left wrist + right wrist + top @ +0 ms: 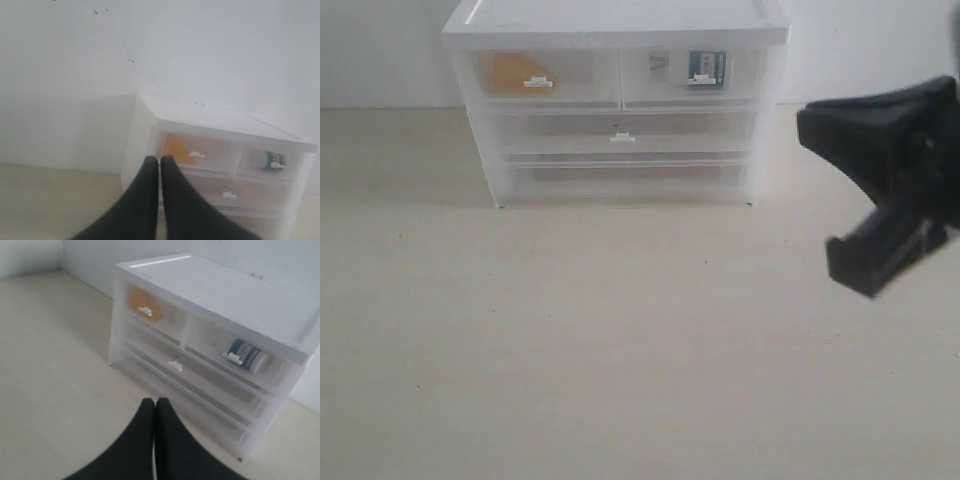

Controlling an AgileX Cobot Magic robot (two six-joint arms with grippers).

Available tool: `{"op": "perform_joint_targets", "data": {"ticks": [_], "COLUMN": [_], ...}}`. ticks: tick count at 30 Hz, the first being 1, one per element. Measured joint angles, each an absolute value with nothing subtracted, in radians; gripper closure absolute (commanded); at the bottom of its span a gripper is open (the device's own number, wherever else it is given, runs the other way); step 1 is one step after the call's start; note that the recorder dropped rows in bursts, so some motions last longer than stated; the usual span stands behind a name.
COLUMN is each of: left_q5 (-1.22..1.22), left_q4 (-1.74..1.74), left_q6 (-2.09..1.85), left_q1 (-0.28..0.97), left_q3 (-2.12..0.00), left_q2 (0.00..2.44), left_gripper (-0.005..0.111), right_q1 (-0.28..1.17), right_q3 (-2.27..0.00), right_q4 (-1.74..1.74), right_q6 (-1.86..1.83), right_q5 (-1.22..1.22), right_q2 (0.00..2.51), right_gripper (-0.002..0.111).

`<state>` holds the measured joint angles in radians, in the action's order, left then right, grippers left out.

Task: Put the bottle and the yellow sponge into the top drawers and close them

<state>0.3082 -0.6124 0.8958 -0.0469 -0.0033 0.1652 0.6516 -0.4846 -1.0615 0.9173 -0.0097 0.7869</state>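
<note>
The white cabinet (616,100) stands at the back of the table. The yellow sponge (515,73) shows through the front of the shut top left drawer (540,73). Through the front of the shut top right drawer (692,72) I see the bottle (707,68) with its teal label. In the left wrist view the sponge (175,146) and bottle (274,160) show inside too. My left gripper (160,159) is shut and empty, back from the cabinet. My right gripper (154,401) is shut and empty over the table. Its black body (890,180) hangs at the right.
Two full-width lower drawers (622,132) are shut below the top pair. A white wall (150,50) stands close behind the cabinet. The beige tabletop (600,340) stretches in front.
</note>
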Motion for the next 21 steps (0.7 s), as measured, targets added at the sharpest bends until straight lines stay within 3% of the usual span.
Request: {"op": "perform_joint_targets", "data": {"ticks": [2,9,21], "left_q5": [0.308,0.308,0.308], "left_q4": [-0.612,-0.612,-0.612], "left_q6": [0.896,0.896,0.896], "left_q1": [-0.047,-0.047,-0.047], "left_q3": [-0.003,-0.003,-0.003], "left_q2": [0.165,0.165,0.165], "left_gripper": [0.103,0.103,0.103], "right_q1": [0.652,0.652,0.643], "right_q3": [-0.412,-0.102,-0.005], "right_q4": [-0.960,-0.118,0.018], "right_q6": [0.873,0.095,-0.024], "right_q5": [-0.023,-0.143,-0.087], "right_q2": [0.705,0.492,0.393], "right_gripper": [0.109,0.109,0.109]}}
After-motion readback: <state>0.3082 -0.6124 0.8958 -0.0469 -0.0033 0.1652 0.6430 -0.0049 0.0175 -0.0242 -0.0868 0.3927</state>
